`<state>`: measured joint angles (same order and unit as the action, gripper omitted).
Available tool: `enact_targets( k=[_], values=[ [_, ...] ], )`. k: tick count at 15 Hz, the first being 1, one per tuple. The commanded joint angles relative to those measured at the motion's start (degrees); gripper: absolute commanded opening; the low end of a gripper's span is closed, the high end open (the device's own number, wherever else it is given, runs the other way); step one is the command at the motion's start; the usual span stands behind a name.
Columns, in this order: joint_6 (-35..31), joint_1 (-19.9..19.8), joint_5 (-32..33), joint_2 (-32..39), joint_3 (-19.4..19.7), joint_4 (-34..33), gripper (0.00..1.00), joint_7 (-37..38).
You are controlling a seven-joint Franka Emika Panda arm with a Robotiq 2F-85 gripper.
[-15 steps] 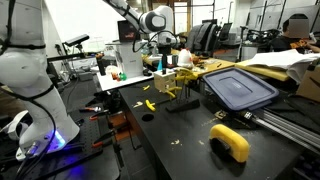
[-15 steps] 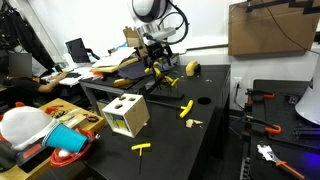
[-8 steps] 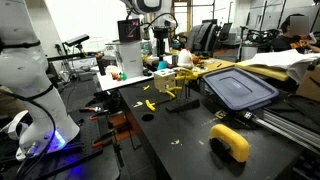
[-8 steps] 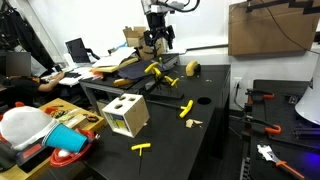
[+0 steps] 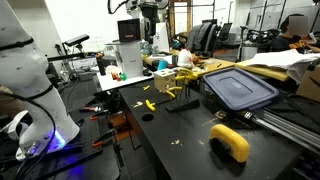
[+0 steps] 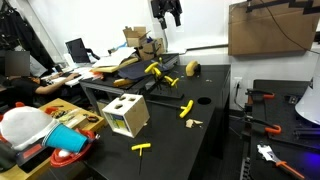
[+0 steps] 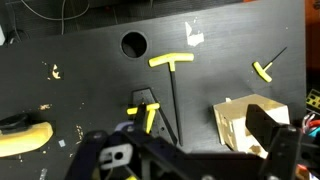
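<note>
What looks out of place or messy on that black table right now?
Nothing looks spilled or broken, but yellow T-shaped pieces lie scattered at differing angles over the black table. One T-piece lies close to the front edge, and the wooden box sits near a side edge.

light: even, overhead indoor | glare: faint on black tabletop | wrist foreground: blurred; shadows soft
</note>
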<state>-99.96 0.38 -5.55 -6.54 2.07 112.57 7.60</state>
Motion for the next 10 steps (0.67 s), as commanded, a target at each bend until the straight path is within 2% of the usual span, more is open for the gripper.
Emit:
enact_targets(
  k=[1, 5, 7, 8, 10],
  values=[
    [3.4, 0.1, -1.3, -3.6, -0.7, 0.4, 1.0, -4.0],
    [4.0, 0.4, -2.0, -4.3, -1.3, 0.6, 1.0, -6.8],
    [5.1, 0.3, -4.5, -2.7, -1.4, -0.1, 1.0, -3.5],
    [3.2, 0.1, -2.2, -3.0, -1.7, 0.0, 1.0, -4.4],
    [3.7, 0.1, -3.2, -2.6, -1.7, 0.0, 1.0, -4.0]
  ],
)
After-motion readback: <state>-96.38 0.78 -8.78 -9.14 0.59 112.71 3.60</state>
